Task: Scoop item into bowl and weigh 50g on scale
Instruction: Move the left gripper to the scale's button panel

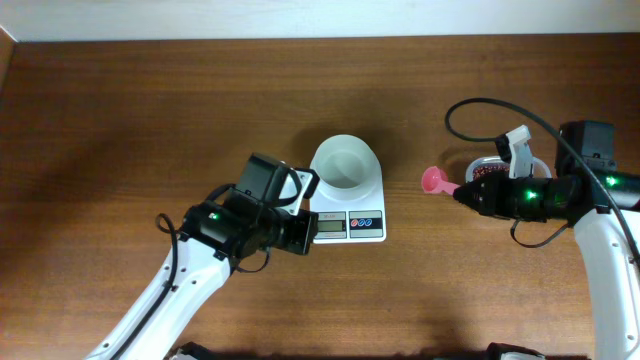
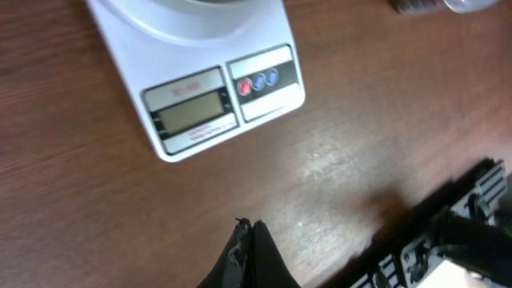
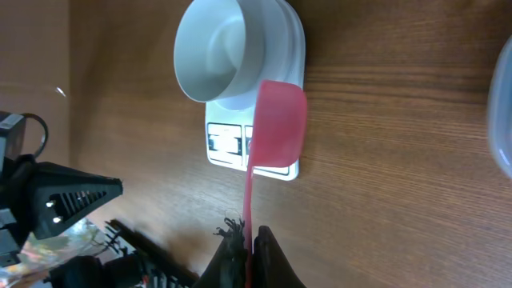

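Note:
The white bowl (image 1: 346,164) stands on the white scale (image 1: 372,231) at the table's middle; its inside looks bare white. My left gripper (image 1: 306,236) hovers just left of the scale's display, its fingers (image 2: 258,244) pressed together on nothing. In the left wrist view the scale (image 2: 200,104) lies ahead of the tips. My right gripper (image 1: 463,193) is shut on the handle of a pink scoop (image 1: 436,181), to the right of the scale. In the right wrist view the scoop (image 3: 277,120) reaches over the scale (image 3: 293,171), beside the bowl (image 3: 220,48). The beans are only partly hidden behind my right arm.
A clear plastic tub (image 1: 492,163) sits partly under my right arm at the right; its rim (image 3: 502,120) shows at the right wrist view's edge. The left arm (image 1: 190,270) stretches from the front edge toward the scale. The wall edge runs along the back.

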You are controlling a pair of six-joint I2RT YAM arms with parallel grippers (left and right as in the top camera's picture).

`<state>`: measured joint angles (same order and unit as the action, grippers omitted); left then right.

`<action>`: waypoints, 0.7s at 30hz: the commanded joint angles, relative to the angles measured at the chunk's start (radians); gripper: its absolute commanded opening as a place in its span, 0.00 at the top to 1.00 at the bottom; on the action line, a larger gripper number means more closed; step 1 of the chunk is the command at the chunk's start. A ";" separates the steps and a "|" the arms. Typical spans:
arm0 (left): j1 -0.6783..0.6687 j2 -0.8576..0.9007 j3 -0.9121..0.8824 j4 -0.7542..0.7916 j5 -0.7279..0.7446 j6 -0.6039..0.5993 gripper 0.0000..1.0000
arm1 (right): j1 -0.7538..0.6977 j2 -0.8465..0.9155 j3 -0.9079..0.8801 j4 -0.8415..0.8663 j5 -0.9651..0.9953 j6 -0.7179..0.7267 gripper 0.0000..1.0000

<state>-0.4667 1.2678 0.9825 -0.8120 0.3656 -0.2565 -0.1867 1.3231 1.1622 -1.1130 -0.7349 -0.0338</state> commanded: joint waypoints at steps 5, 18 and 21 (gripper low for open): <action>-0.138 0.029 -0.021 0.093 -0.118 0.004 1.00 | -0.005 -0.008 0.006 0.003 0.090 -0.041 0.96; -0.330 0.304 -0.021 0.357 -0.330 0.004 1.00 | -0.005 -0.008 0.006 0.002 0.120 -0.042 0.96; -0.334 0.346 -0.021 0.395 -0.338 0.004 1.00 | -0.005 -0.008 0.006 0.009 0.120 -0.042 0.96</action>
<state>-0.7921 1.5661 0.9691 -0.4480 0.0586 -0.2569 -0.1875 1.3231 1.1622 -1.1107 -0.6243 -0.0608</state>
